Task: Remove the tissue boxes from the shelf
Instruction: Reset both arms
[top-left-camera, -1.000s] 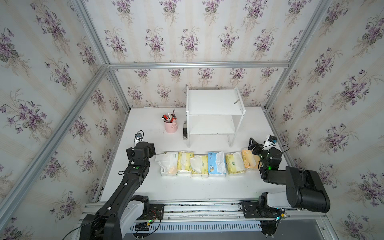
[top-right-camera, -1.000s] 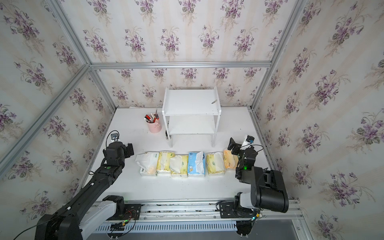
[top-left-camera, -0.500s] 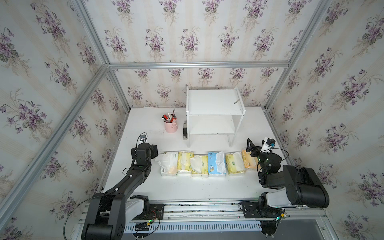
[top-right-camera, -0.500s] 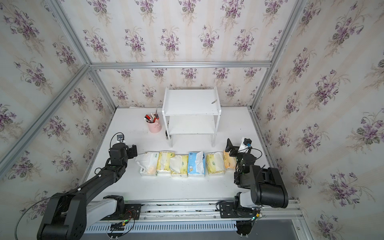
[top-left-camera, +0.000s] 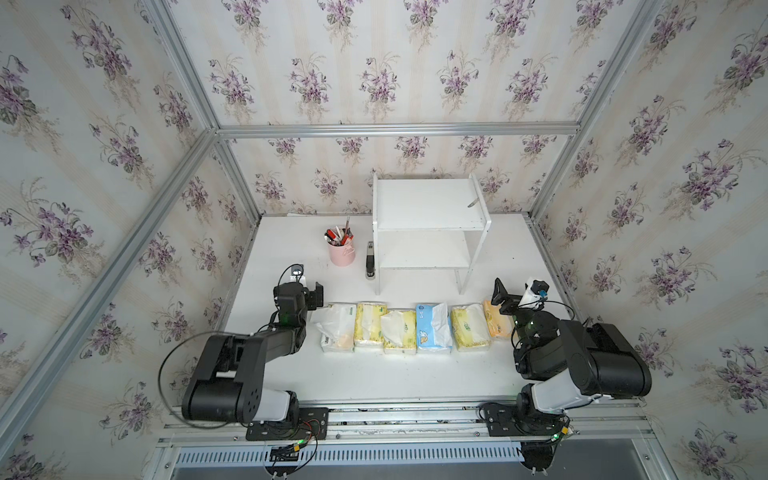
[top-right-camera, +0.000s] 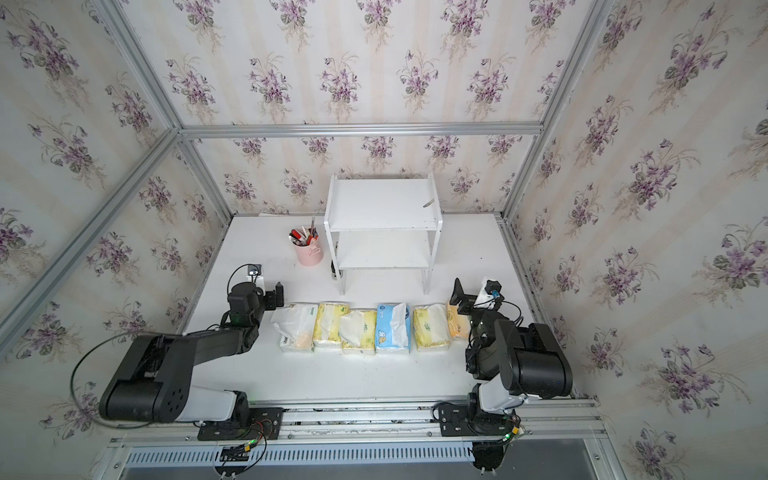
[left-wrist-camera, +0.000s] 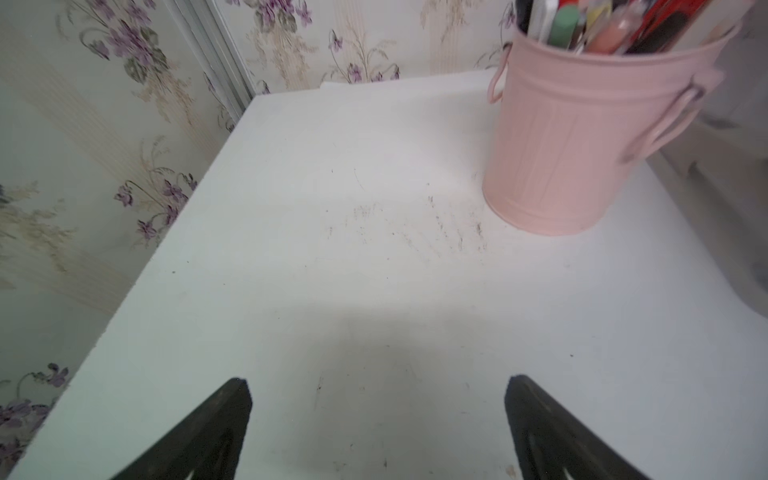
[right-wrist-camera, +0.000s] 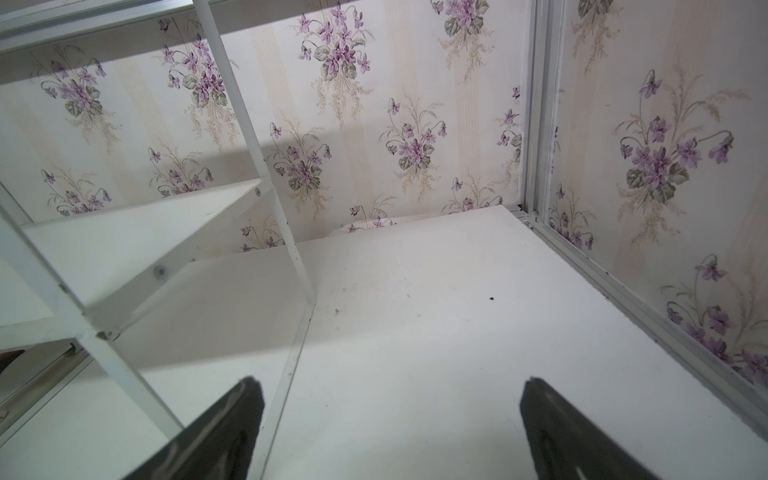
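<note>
Since the earlier frame, the left arm (top-left-camera: 257, 349) has been folded back toward its base. The left claw (left-wrist-camera: 378, 384) is held wide open and empty over the tabletop (top-left-camera: 395, 374). Just right of it the white pack (top-left-camera: 336, 328) begins a row of six tissue boxes (top-left-camera: 432, 328). The row ends with the orange pack (top-left-camera: 496, 320) beside the right claw (right-wrist-camera: 390, 384), likewise spread and empty. The shelf (top-left-camera: 428, 203) is seen beyond, between both claws.

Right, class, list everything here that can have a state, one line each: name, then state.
shelf: upright, no tissue boxes on either board.
tissue boxes: six in a row on the table, tissue poking out.
pen cup: upright, full of pens.
left gripper: fingers open, empty.
right gripper: fingers open, empty.
</note>
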